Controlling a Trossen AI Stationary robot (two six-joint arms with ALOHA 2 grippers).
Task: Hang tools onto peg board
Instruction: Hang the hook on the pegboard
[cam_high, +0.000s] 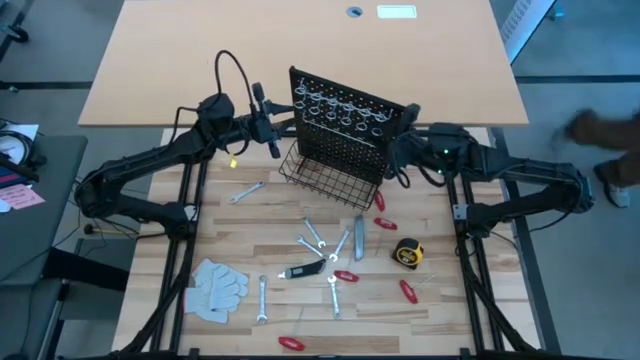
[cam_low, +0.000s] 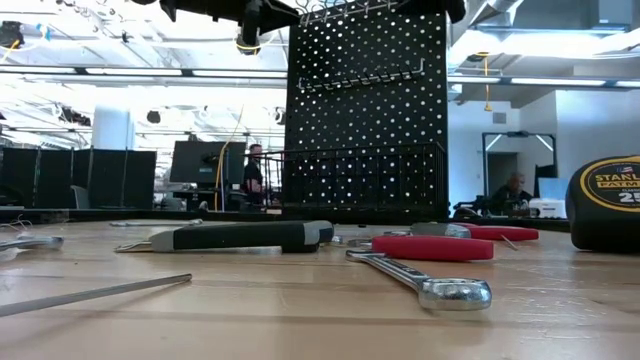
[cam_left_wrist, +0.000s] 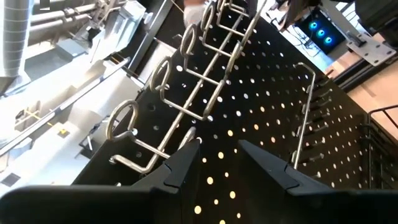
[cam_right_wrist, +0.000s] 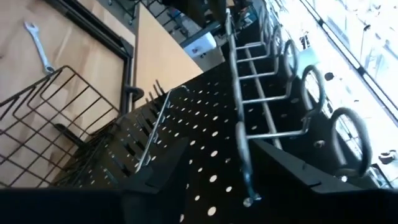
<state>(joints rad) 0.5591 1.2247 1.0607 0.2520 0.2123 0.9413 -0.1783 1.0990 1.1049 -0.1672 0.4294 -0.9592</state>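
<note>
High view: the peg board (cam_high: 340, 125) stood upright at the far edge of the wooden table (cam_high: 240, 230), its wire basket (cam_high: 325, 175) at the base. The left gripper (cam_high: 272, 125) was at the board's left edge and the right gripper (cam_high: 398, 150) at its right edge, both up near the top. The tools lay loose on the table, well apart from the board: silver wrenches (cam_high: 314, 238), red-handled tools (cam_high: 409, 290), a tape measure (cam_high: 407, 254), a black-handled tool (cam_high: 305, 268). White gloves (cam_high: 218, 288) lay nearer the front left. No tool on the hooks.

Low view: the board's hooks showed bare; a wrench (cam_low: 425, 280) and red handles (cam_low: 430, 247) lay in the foreground.

Left wrist view: the fingers (cam_left_wrist: 183, 168) stood spread, nothing between them, close to the ring hooks (cam_left_wrist: 165, 74).

Right wrist view: the fingers (cam_right_wrist: 155, 171) likewise apart and empty, just before the hook rail (cam_right_wrist: 239, 112).

Judgement: the wrenches are stiff, smooth steel, light but likely slippery; grip mid-shank, leaving the ring end free for a hook. The rubbery red handles should grip better. The tape measure looks heaviest and bulkiest, probably one for the basket.
</note>
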